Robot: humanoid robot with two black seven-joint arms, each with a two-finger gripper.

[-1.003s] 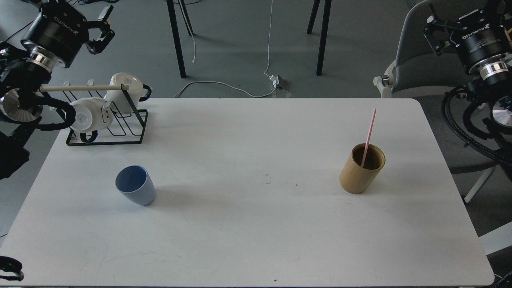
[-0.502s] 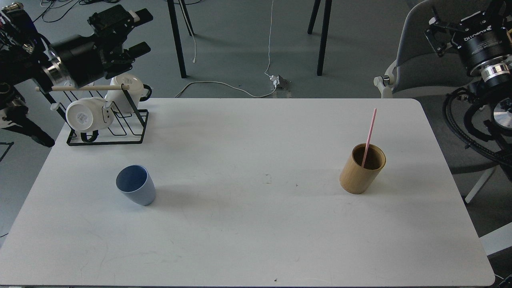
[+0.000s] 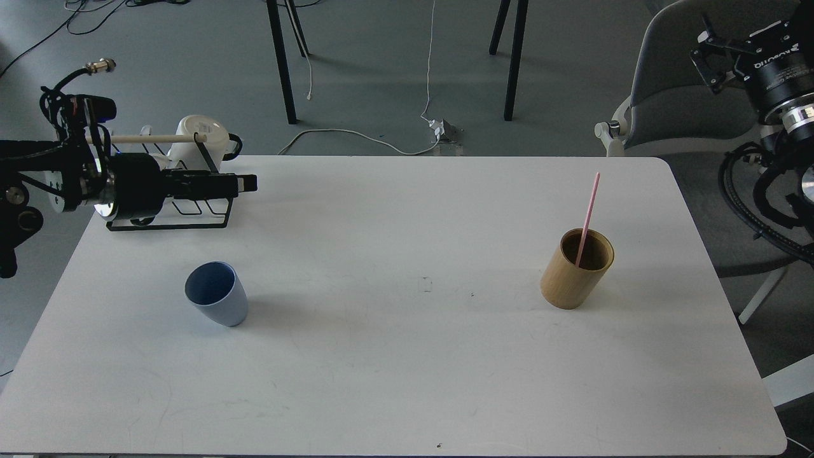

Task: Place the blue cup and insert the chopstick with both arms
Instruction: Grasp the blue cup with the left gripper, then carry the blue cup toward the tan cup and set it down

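White table (image 3: 407, 381): blue cup (image 3: 216, 303) sits lower right of the left gripper (image 3: 245, 183), far nearer than the right one (image 3: 715, 54). Can't tell whether the left one's jaws are apart or together; the right one's are apart.

White table (image 3: 407, 381) bears blue cup (image 3: 216, 303), tan holder (image 3: 575, 269) (upright), wire rack (image 3: 191, 213).

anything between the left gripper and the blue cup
Nothing visible. The left gripper hovers in front of the black wire rack, and only bare white table separates it from the blue cup, nearer the robot.
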